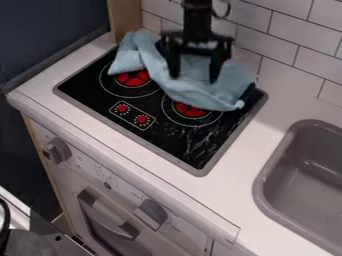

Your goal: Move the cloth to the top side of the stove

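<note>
Two jaws, set wide apart, on the black gripper (194,77), pointing down over the middle of the cloth (192,92). Touching or just above: cannot tell. Straight above, the black arm (198,17), coming in from the top edge.

Under and around the jaws, the pale blue cloth, bunched in loose folds along the top side of the stove (180,140). At its left end, a peak near the back corner and a flap hanging forward over part of the left burner (132,79); at its right end, a fold across the back of the right burner (190,110), reaching close to the stove's right edge.

In front of the burners, two red dials (141,119) inside a white outline. All round the black stove, a grey rim, set into the white desk (234,167). Farther right, a grey sink (259,182); behind, white tiles (287,30). Below the desk's front edge, two grey knobs (151,212) and, between and below, an oven handle (110,216).
</note>
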You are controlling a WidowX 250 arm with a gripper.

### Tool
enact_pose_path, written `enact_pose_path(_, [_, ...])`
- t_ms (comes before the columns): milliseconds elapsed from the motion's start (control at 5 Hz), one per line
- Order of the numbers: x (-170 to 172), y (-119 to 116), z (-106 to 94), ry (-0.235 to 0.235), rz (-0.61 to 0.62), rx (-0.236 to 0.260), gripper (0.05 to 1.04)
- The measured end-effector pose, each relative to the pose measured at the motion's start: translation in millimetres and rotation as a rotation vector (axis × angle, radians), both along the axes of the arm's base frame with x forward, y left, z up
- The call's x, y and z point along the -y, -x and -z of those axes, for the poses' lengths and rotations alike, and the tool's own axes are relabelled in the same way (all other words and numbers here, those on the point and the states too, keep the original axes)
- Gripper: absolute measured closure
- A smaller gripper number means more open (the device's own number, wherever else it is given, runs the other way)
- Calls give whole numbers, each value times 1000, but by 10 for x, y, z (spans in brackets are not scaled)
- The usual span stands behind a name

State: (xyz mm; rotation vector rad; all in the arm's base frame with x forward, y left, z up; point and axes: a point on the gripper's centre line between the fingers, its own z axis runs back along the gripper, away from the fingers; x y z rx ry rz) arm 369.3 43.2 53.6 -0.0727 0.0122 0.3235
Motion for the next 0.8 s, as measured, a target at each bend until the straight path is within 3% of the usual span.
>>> enact_pose_path(200, [66, -152, -311, 30, 35, 160, 85])
enact_pose_path(400, [44, -230, -539, 3, 14, 210, 85])
enact_pose_path(600, [79, -155, -718, -7, -10, 211, 85])
enact_pose_path(800, [329, -37, -723, 111, 55, 129, 85])
